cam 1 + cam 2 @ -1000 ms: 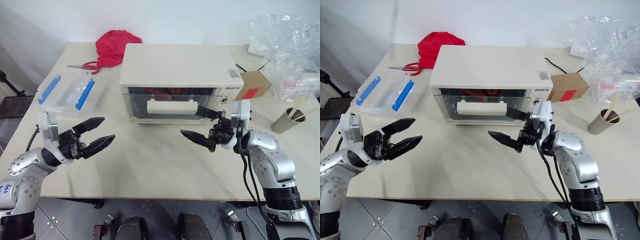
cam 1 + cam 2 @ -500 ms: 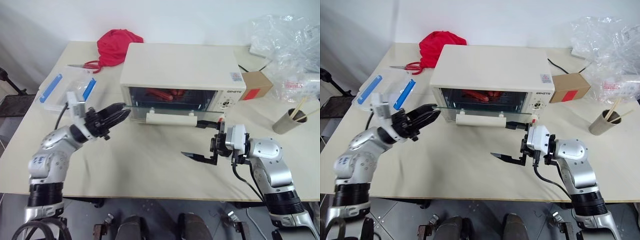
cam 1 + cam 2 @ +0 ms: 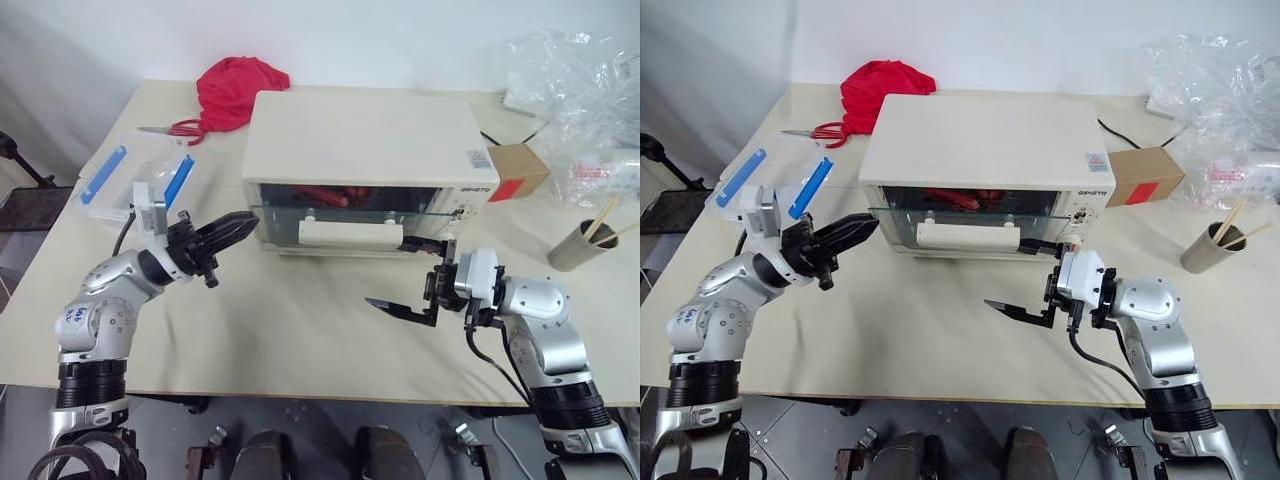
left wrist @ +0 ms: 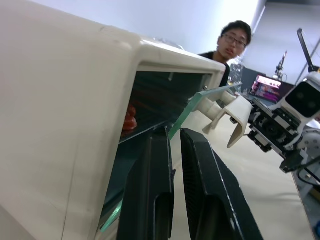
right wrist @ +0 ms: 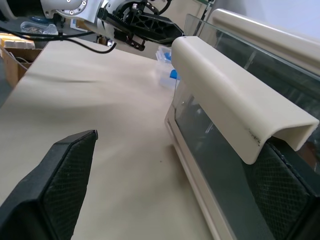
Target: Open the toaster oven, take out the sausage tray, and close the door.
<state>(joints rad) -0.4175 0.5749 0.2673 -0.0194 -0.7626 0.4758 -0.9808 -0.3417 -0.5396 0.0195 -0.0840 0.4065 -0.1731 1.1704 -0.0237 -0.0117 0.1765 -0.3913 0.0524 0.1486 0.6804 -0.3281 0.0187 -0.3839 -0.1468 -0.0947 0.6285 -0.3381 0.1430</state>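
- Oven (image 3: 360, 135) stands in the middle of the table (image 3: 300, 330), and its door (image 3: 350, 213) is tilted partly open, with the top edge leaning out toward the robot.
- Right gripper (image 3: 412, 275) has its two fingers wide apart; it holds nothing.
- One right finger (image 3: 425, 246) sits at the right end of the handle (image 3: 350, 234), behind and under the bar as the right wrist view shows it; I cannot tell if it touches the bar.
- The other right finger (image 3: 398, 309) hangs over the bare table, well apart from the door.
- Left gripper (image 3: 238, 226) is closed, the two fingers almost together with only a thin slit between them, and nothing is between them.
- Its tips are just beside the left front corner of the oven, at the left edge of the door; whether they touch the glass I cannot tell.
- Sausages (image 3: 325, 195) lie inside the oven behind the glass, red-brown; the tray under them is too dark to see clearly.
- Plastic box (image 3: 135, 180) with blue clips lies on the table behind the left arm.
- Red cloth (image 3: 232, 88) and scissors (image 3: 170, 131) are at the back left of the table, left of the oven.
- Cardboard box (image 3: 518, 172) is just beside the right side of the oven.
- Paper cup (image 3: 578, 243) with sticks stands near the right edge, and clear plastic wrap (image 3: 575, 85) is behind it.
- A person (image 4: 230, 42) is seen in the left wrist view, beyond the oven.
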